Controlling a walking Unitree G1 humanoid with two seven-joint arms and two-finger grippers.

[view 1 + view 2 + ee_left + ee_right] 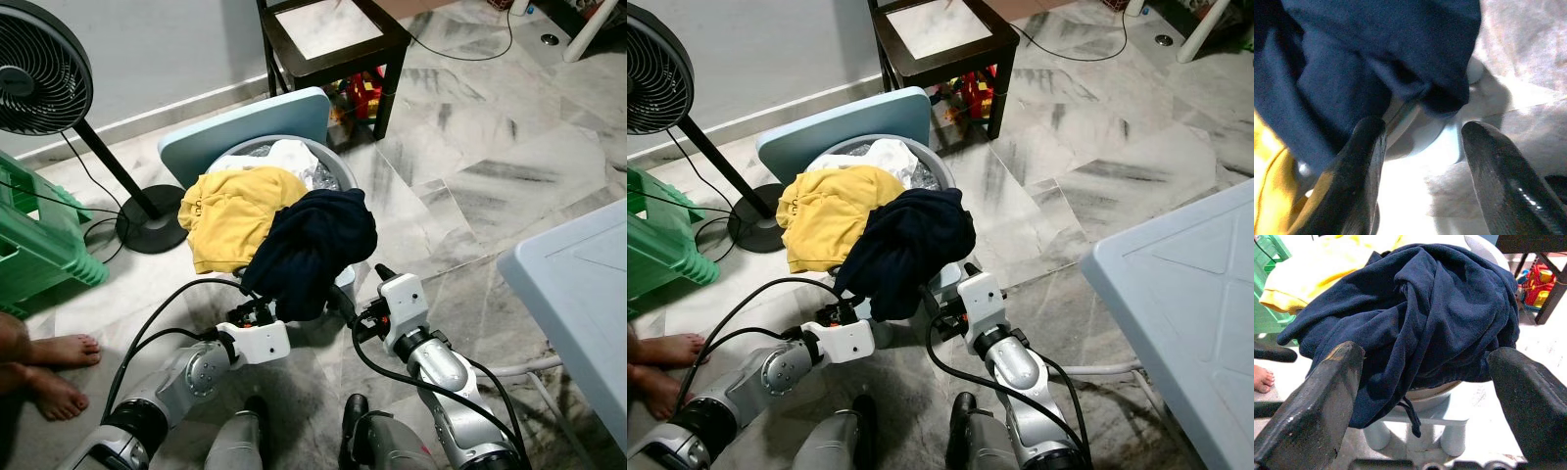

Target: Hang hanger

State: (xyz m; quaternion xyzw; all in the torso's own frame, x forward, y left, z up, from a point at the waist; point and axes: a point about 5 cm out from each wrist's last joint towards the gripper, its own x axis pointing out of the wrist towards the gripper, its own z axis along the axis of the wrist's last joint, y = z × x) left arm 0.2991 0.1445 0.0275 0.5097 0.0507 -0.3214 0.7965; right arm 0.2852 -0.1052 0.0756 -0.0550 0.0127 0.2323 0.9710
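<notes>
A navy garment (312,247) hangs over the near rim of a grey laundry basket (331,157), beside a yellow shirt (235,211) and a white cloth (294,157). My left gripper (253,313) sits low at the garment's near left edge. In the left wrist view it (1422,127) is open, its fingers just under the navy fabric (1376,58) by the basket's pale rim. My right gripper (361,290) is at the garment's near right side. It (1425,352) stands wide open, facing the navy bundle (1420,313) with nothing between its fingers.
A light blue board (245,132) leans behind the basket. A standing fan (39,83) and a green stool (34,245) are on the left, a dark wooden stool (328,39) with toys beneath is behind. A light blue table (588,294) is at right. A person's bare feet (49,372) are near left.
</notes>
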